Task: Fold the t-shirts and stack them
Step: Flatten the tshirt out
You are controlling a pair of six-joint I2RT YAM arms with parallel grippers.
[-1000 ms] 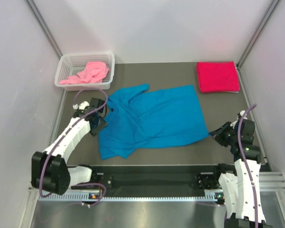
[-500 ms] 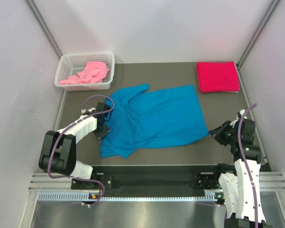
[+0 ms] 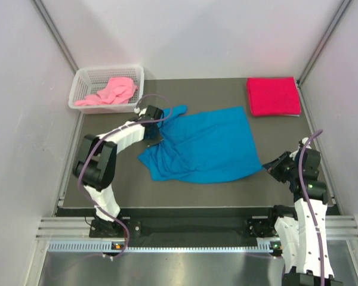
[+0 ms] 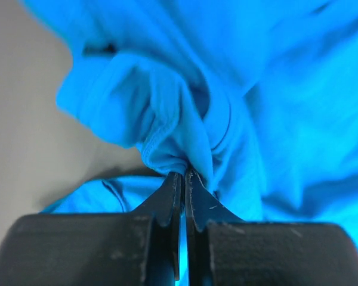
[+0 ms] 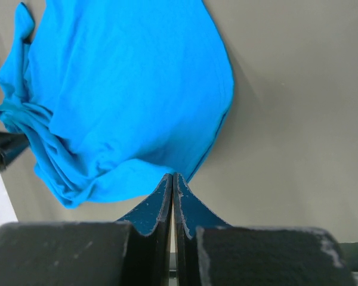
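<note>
The bright blue t-shirt (image 3: pixel 209 146) lies bunched along its left side in the middle of the dark mat. My left gripper (image 3: pixel 153 134) is shut on a gathered fold of that blue t-shirt (image 4: pixel 286 89), pinched at the fingertips of the left gripper (image 4: pixel 184 174). My right gripper (image 3: pixel 267 167) is shut at the shirt's lower right corner. In the right wrist view the right gripper (image 5: pixel 173 176) has its tips against the hem of the blue t-shirt (image 5: pixel 125 89), with no cloth seen between them. A folded crimson t-shirt (image 3: pixel 273 96) rests at the back right. A pink t-shirt (image 3: pixel 110 90) lies crumpled in the basket.
The white mesh basket (image 3: pixel 110 68) stands at the back left corner of the mat (image 3: pixel 191 193). White walls close in on both sides and behind. A metal rail (image 3: pixel 191 226) runs along the near edge between the arm bases.
My left gripper closed on the blue shirt's left edge and pulled it toward the back and right, bunching the left side inward. The right arm stayed put.
</note>
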